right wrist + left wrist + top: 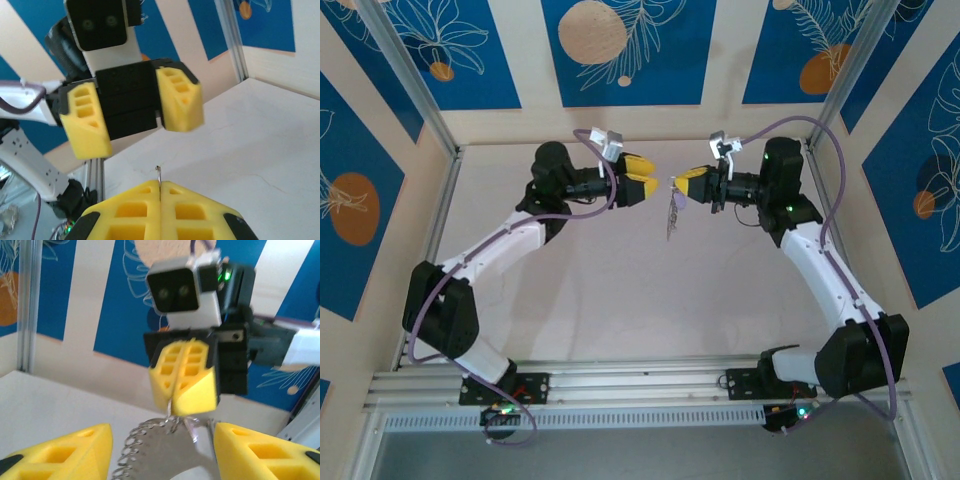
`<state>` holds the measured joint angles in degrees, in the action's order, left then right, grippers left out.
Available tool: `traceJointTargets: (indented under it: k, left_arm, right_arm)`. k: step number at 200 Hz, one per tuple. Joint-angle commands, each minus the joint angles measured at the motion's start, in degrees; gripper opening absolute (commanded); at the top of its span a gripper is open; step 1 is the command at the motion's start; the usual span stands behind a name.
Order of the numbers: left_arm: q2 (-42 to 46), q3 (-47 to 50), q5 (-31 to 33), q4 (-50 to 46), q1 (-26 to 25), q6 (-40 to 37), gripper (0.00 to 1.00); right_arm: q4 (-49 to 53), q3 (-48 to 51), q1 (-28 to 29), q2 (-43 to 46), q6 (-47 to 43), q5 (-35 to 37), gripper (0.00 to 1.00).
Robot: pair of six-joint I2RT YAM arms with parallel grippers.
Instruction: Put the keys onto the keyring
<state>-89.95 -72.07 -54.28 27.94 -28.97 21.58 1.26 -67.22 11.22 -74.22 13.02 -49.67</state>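
Item 1, my left gripper: jaws parted, gripping nothing, facing its partner at close range.
Item 2, my right gripper: fingers pressed together, pinching the thin wire of the keyring.
Item 3, keyring: hangs below that pinch with its silver keys, raised above the table

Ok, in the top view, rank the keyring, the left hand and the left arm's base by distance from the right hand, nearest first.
1. keyring, hanging from the right hand, just below it.
2. left hand, open, facing it from the left.
3. left arm's base, at the near left corner.
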Motion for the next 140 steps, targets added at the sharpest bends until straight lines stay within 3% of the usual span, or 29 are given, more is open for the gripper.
traceJointTargets:
  k: [1,47,140]
  left_arm:
    - [0.4,-5.3,-3.1,-19.0,0.3,-12.9,0.56]
    - [-1.7,-11.5,-5.1,-33.3,0.2,-21.2,0.50]
    - [-5.3,-15.6,-6.8,-37.8,-0.2,-23.1,0.42]
  right_arm:
    - [12.7,-3.7,0.0,-2.7,-9.7,-5.3,0.00]
    - [16.1,-5.6,0.1,-4.9,-11.9,-7.0,0.00]
    - [15.1,-5.5,0.6,-5.6,-11.4,-7.8,0.00]
